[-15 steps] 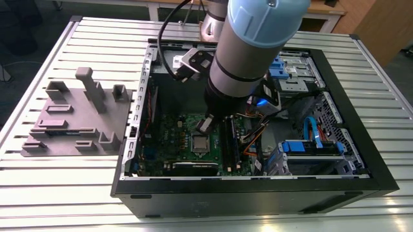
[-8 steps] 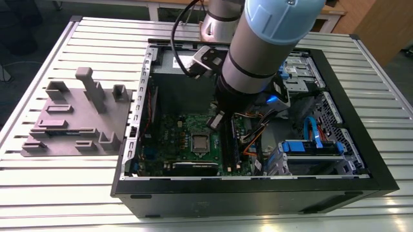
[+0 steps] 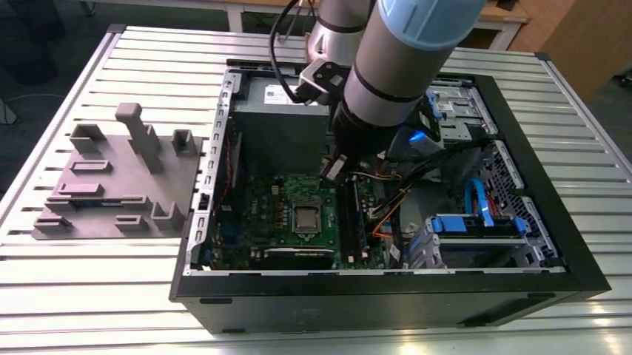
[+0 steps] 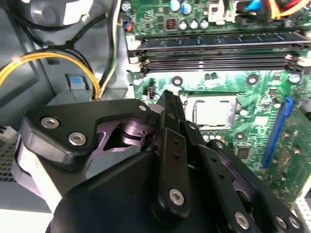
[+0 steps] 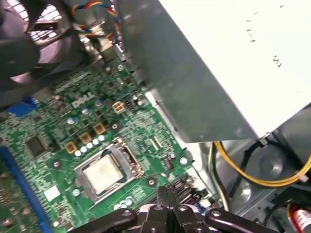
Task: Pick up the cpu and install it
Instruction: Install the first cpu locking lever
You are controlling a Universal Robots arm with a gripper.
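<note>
A ribbed metal table (image 3: 118, 296) carries an open computer case (image 3: 395, 303). In both wrist views the gripper (image 5: 166, 193), fingers pressed together and empty, hovers above the motherboard (image 5: 58, 145). Beyond, the cpu (image 5: 103, 172) sits in its socket (image 5: 127, 156), at the gripper's ten o'clock in the first wrist view.

- Exterior view: a high camera looks steeply down on the open computer case (image 3: 395, 281) atop the slatted counter (image 3: 99, 281), the arm entering from 12 o'clock.
- Both wrist views: close above the motherboard (image 4: 272, 97) (image 5: 53, 145), looking past the claw (image 4: 167, 104) (image 5: 167, 194).
- All three share the socket (image 3: 308, 219) (image 4: 212, 112) (image 5: 104, 172).
</note>
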